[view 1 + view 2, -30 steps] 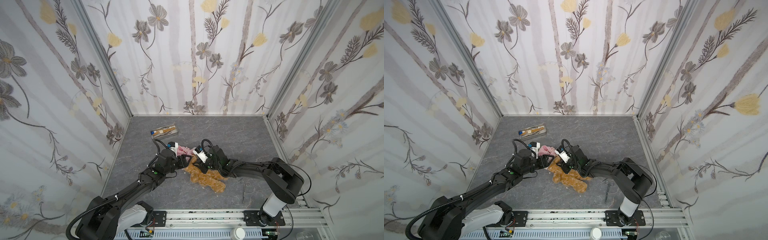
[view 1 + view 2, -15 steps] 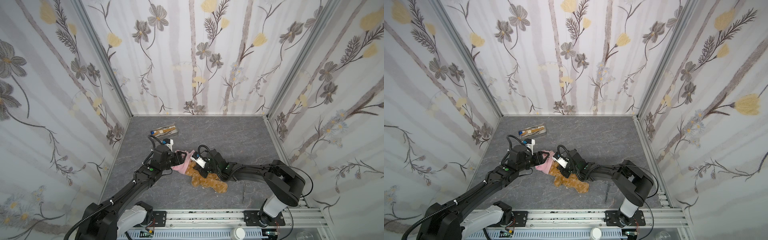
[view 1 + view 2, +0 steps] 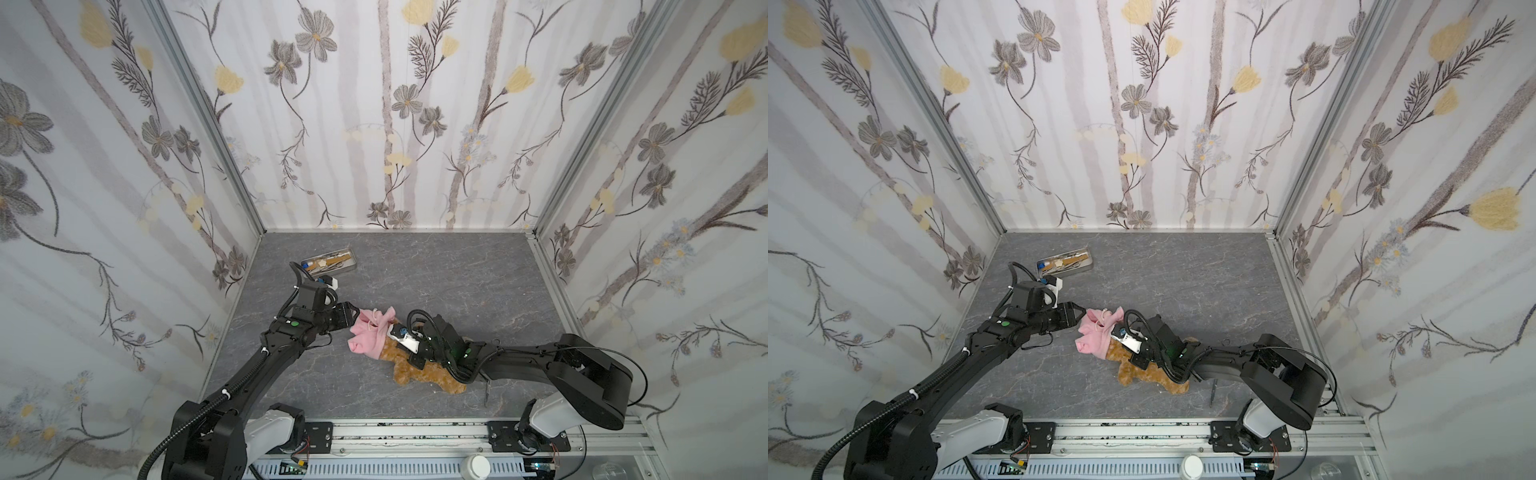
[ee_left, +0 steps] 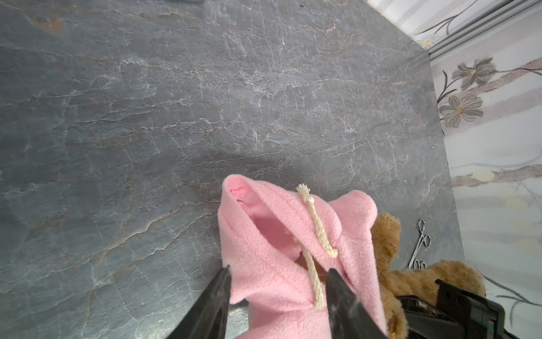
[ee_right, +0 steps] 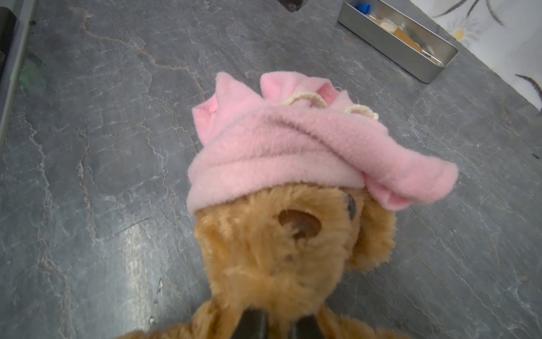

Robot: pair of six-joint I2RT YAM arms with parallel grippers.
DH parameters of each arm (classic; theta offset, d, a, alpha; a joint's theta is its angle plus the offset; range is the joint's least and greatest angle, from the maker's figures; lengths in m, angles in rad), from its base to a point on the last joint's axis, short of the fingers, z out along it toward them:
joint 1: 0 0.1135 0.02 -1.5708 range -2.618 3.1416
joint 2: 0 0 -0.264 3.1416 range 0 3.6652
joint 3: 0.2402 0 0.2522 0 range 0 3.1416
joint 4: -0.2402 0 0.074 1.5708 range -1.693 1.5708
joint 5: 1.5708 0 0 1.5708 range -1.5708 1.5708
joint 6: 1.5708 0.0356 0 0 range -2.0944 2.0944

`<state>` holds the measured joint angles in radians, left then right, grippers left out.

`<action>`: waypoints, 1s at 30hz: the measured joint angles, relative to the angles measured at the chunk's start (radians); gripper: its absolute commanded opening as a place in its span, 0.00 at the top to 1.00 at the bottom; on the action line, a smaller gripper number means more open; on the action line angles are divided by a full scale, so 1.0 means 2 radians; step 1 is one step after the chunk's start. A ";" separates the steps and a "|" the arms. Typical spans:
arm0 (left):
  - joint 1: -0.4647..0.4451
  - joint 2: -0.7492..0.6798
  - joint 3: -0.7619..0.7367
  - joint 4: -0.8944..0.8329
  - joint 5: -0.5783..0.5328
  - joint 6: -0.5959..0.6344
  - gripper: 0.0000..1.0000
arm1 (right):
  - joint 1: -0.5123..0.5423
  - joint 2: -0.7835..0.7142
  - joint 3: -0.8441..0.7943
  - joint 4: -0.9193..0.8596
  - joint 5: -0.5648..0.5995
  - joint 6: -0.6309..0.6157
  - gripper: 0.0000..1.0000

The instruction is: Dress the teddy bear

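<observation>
The teddy bear (image 3: 419, 374) (image 3: 1142, 370) lies on the grey floor. A pink fleece shirt (image 3: 370, 336) (image 3: 1096, 340) is bunched over the top of its head. In the right wrist view the shirt (image 5: 278, 146) covers the bear (image 5: 278, 249) down to its eyes. My left gripper (image 3: 356, 311) (image 4: 278, 271) is open. Its jaws stand either side of a fold of the shirt (image 4: 264, 249), beside a cream drawstring (image 4: 318, 232). My right gripper (image 5: 277, 323) is shut on fur below the bear's chin.
A metal tray (image 3: 332, 264) (image 5: 404, 50) with small tools stands near the back left wall. Metal forceps (image 3: 486, 390) (image 4: 419, 246) lie on the floor by the right arm. Flowered walls close in three sides, and a rail runs along the front.
The bear and shirt have shifted toward the front rail, and the shirt now sits over the bear's head. My left gripper drew back left, then returned to the shirt with narrower jaws. The right jaws closed tighter.
</observation>
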<state>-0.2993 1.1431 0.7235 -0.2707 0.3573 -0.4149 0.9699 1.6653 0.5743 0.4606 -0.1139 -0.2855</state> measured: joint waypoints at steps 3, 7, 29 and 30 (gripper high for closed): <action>0.000 0.010 0.022 -0.011 0.007 0.023 0.54 | 0.006 -0.020 -0.013 0.000 0.019 -0.018 0.98; -0.009 0.028 0.040 -0.022 0.025 0.066 0.61 | 0.019 -0.050 -0.025 -0.001 0.041 -0.044 0.98; -0.070 0.055 0.058 -0.038 0.014 0.289 0.75 | 0.037 -0.076 -0.040 0.003 0.090 -0.090 0.99; -0.072 0.058 0.058 -0.037 0.014 0.297 0.76 | 0.037 -0.076 -0.040 0.003 0.090 -0.090 0.99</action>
<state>-0.4435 1.2598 0.8398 -0.3447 0.3855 0.1791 1.0435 1.5131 0.4938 0.4675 0.0662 -0.4652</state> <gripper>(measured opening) 0.248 0.077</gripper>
